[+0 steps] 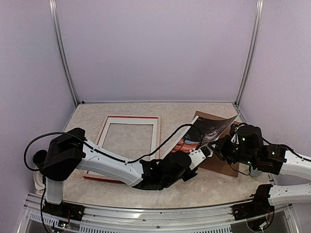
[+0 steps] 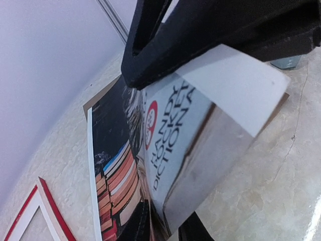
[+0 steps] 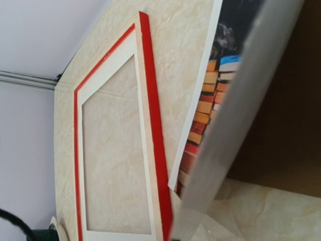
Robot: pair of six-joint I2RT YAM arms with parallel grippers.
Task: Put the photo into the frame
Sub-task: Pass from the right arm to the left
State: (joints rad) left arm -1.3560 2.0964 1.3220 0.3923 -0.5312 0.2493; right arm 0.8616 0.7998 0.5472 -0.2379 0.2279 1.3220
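Right gripper [image 1: 219, 145] is pinching one corner of the photo [image 1: 206, 130], a glossy rectangular colour print of stacked books on a dark ground, and the white back of that corner is curling over. We are seeing the left gripper [image 1: 208, 151] just beside it, its jaws standing narrowly apart on either side of the photo's near edge. We cannot tell whether they are pressing on the paper. The photo is hanging tilted above a flat brown backing board [image 1: 224, 166], its long axis running from near-left up to far-right. A large white-faced picture frame with red edges [image 1: 158, 138] is lying flat on the beige marbled table [image 1: 194, 109], near the photo on the robot's left. We are judging that the coming move is calling for a carry leftward. The left arm, reaching across the frame's near edge, is the nearer one.
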